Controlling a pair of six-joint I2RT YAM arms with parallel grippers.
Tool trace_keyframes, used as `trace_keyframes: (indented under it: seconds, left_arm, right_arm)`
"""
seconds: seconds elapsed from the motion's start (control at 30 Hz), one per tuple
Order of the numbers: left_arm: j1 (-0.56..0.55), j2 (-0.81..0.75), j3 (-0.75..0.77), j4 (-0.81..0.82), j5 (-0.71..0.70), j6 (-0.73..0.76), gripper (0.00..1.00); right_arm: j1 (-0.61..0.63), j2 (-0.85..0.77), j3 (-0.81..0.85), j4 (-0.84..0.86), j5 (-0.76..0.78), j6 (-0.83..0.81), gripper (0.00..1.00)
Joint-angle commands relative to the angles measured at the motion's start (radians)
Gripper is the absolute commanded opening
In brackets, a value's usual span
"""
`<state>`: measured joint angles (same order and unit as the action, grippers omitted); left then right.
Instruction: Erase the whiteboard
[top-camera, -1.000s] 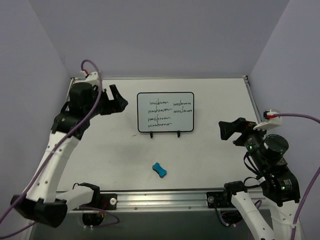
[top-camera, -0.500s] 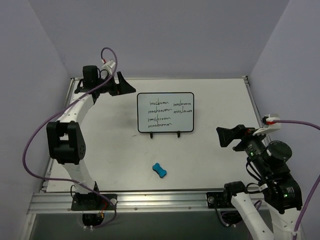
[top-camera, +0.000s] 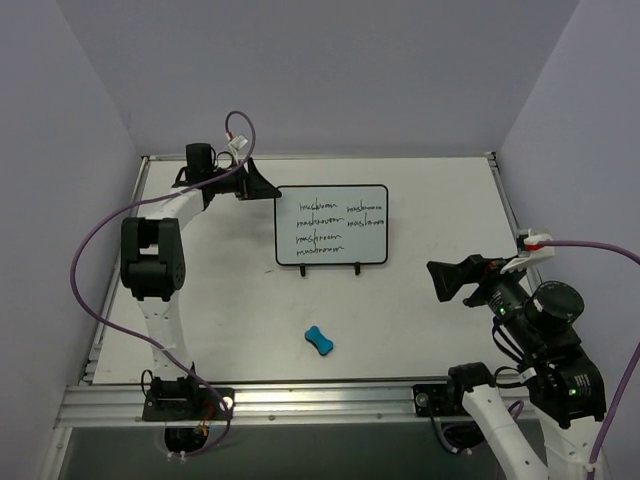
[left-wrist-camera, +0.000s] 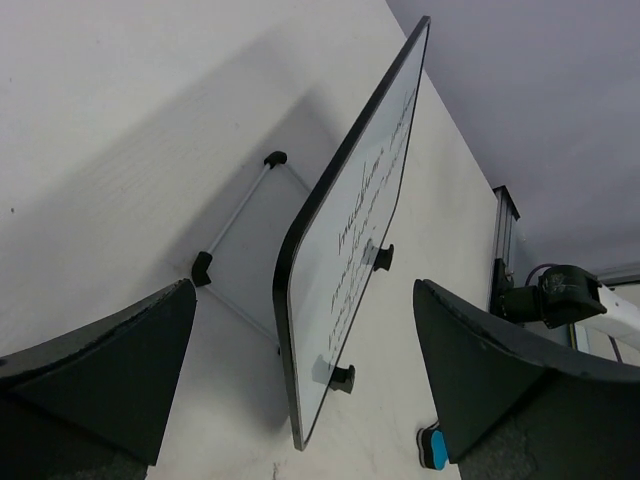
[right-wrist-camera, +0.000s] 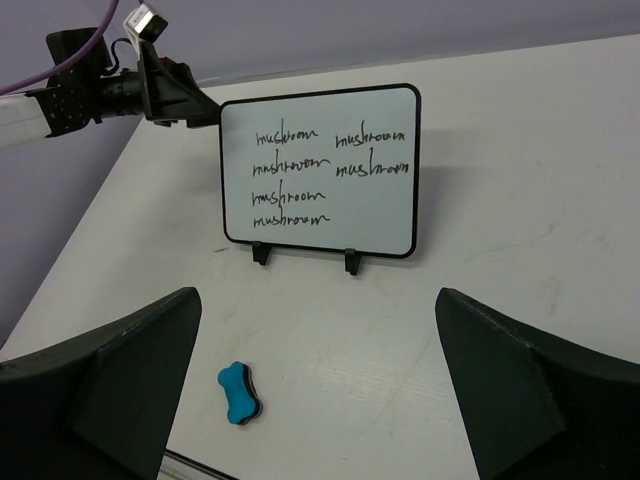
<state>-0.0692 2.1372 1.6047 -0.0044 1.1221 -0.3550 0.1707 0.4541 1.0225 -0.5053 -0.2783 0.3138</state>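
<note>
The whiteboard (top-camera: 331, 224) stands tilted on two black feet mid-table, with several black handwritten words on it. It also shows edge-on in the left wrist view (left-wrist-camera: 345, 270) and face-on in the right wrist view (right-wrist-camera: 320, 170). My left gripper (top-camera: 262, 187) is open and empty, just left of the board's upper left corner; the board's edge lies between its fingers in the wrist view. My right gripper (top-camera: 447, 277) is open and empty, right of the board and apart from it. A blue bone-shaped eraser (top-camera: 319, 340) lies flat in front of the board, also in the right wrist view (right-wrist-camera: 239, 393).
The white tabletop (top-camera: 430, 200) is bounded by a metal rail (top-camera: 320, 396) at the near edge and purple walls at the back and sides. A purple cable (top-camera: 100, 240) loops off the left arm.
My left arm has swung back and rightward, bringing its gripper up to the board's upper left corner. My right gripper has edged slightly left and lower in the view. Board and eraser have not moved.
</note>
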Motion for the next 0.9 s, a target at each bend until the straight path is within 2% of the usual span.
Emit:
trace_keyframes:
  seconds: [0.0,0.03,0.27,0.6,0.63,0.7,0.87]
  left_arm:
    - [-0.023,0.044,0.099,-0.027,0.036,0.079,1.00]
    - [-0.024,0.053,0.104,-0.029,0.036,0.080,0.93]
    - [-0.053,0.124,0.181,-0.083,0.054,0.106,0.74]
    - [-0.086,0.155,0.209,-0.080,0.091,0.111,0.31]
    - [-0.086,0.155,0.207,-0.072,0.093,0.105,0.19]
    - [-0.084,0.153,0.201,-0.071,0.090,0.105,0.03]
    - [-0.069,0.106,0.117,-0.013,0.035,0.102,0.02]
  right_arm:
    - [-0.002,0.018,-0.010,0.042,-0.062,0.008,1.00]
    - [-0.003,0.020,-0.012,0.047,-0.074,0.014,1.00]
    - [-0.004,0.026,-0.025,0.068,-0.101,0.034,0.97]
    - [-0.004,0.028,-0.022,0.037,-0.071,0.025,0.94]
    - [-0.004,0.029,-0.022,0.037,-0.074,0.025,0.94]
    - [-0.004,0.032,-0.022,0.036,-0.081,0.022,0.94]
    - [-0.005,0.037,-0.041,0.045,-0.099,0.013,0.93]
